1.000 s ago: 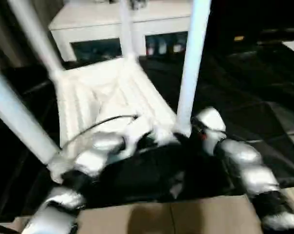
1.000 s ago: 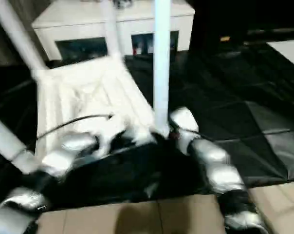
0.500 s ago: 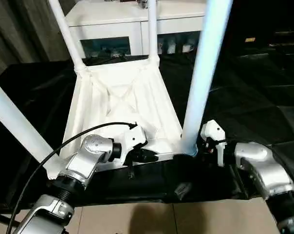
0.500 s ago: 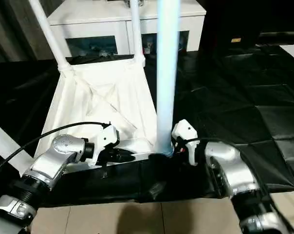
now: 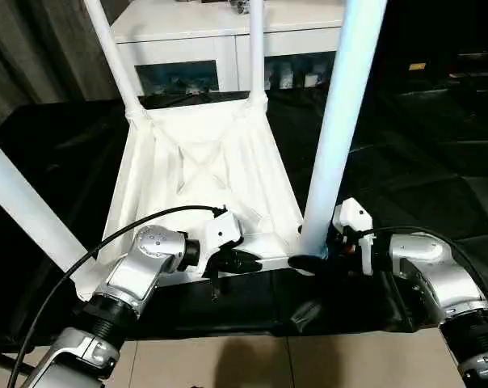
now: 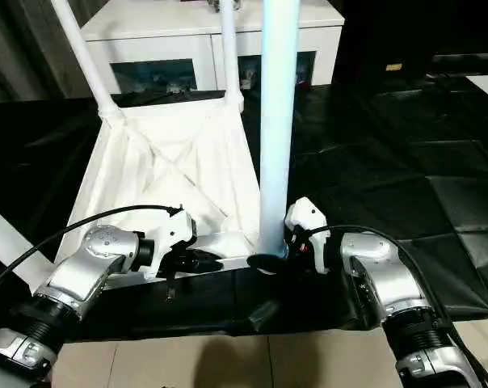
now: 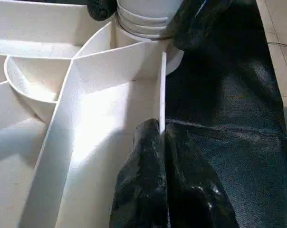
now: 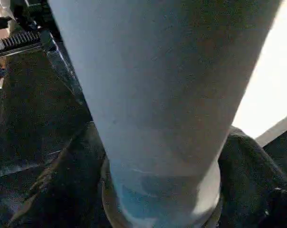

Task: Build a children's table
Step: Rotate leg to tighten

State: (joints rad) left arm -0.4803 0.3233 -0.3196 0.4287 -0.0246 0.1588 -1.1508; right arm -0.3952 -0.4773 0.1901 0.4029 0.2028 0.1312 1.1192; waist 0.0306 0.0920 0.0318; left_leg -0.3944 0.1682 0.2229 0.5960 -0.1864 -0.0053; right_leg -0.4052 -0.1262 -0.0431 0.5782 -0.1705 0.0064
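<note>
Left eye view shows you the tabletop (image 5: 204,174) lying upside down on black sheeting (image 5: 438,162), ribs up, with four legs standing in its corner sockets. What your coming move turns on is the near right leg (image 5: 341,121): its long axis runs straight up from the socket (image 7: 148,21) at the near right corner, and it sits directly in front of your right gripper (image 5: 309,260), far closer to that arm than to the left one. The right gripper's fingers bracket the leg's foot, one dark finger (image 5: 302,263) showing at the collar; the jaws are spread about as wide as the tube, but you cannot tell from these frames whether they are pressing on it or merely flanking it. In the right wrist view the leg is square ahead, its base ring low in the socket, so I judge it seated or nearly so; any last push or twist should follow that upright axis. Your left gripper (image 7: 160,135) is closed tight on the thin wall of the tabletop's near edge, just beside that same corner, steadying it. As for containers: each of the four round sockets holds a leg, and the ribbed cells between them hold nothing. Behind the tabletop stands a white cabinet (image 5: 228,36), with small items behind its glass too dim to name.
</note>
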